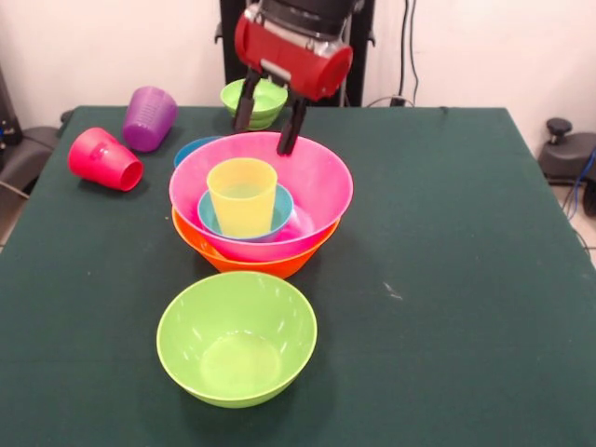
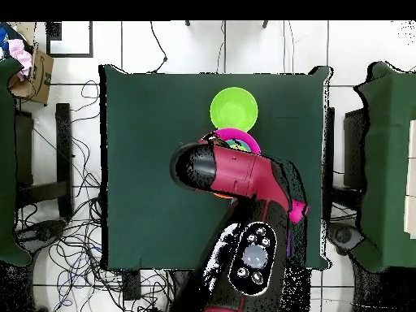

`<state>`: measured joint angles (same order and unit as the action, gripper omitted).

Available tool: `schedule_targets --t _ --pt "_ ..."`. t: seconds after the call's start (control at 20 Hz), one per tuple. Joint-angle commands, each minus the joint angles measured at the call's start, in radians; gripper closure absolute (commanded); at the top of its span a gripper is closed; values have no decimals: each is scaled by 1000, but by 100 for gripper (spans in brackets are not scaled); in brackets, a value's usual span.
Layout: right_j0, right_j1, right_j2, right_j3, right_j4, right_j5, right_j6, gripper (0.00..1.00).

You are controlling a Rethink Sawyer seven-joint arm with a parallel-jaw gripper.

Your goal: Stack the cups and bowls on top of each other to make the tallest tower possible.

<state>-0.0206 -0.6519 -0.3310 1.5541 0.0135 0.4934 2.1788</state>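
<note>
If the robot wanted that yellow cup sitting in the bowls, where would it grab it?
Probably by the rim, coming straight down from above. The yellow cup stands upright, mouth up, inside a blue bowl nested in the pink bowl, so its lower sides are walled in. Only the top edge stands clear. The gripper, open, hangs above the pink bowl.

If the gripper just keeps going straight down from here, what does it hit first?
Probably the yellow cup in the pink bowl. The gripper is open and points down; both fingertips are high above the pink bowl, near the yellow cup. Depth is unclear from the front view.
</note>
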Motion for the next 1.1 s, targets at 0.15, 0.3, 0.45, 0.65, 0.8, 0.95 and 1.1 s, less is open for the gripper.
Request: schedule_targets --t 0.15,0.3,0.45,0.65,0.8,0.95,1.1 --pt "-71 -63 79 -77 -42 302 -88 0" --pt "-110 -50 101 -152 -68 353 -150 0" --pt "-141 -35 127 -206 -87 376 -191 0" --pt "-186 6 168 -324 -120 395 -264 0" --pt "-225 45 210 -430 -143 463 -325 0" --pt "-256 82 248 -496 -165 484 -362 0" --pt "-278 118 280 -530 -181 463 -374 0"
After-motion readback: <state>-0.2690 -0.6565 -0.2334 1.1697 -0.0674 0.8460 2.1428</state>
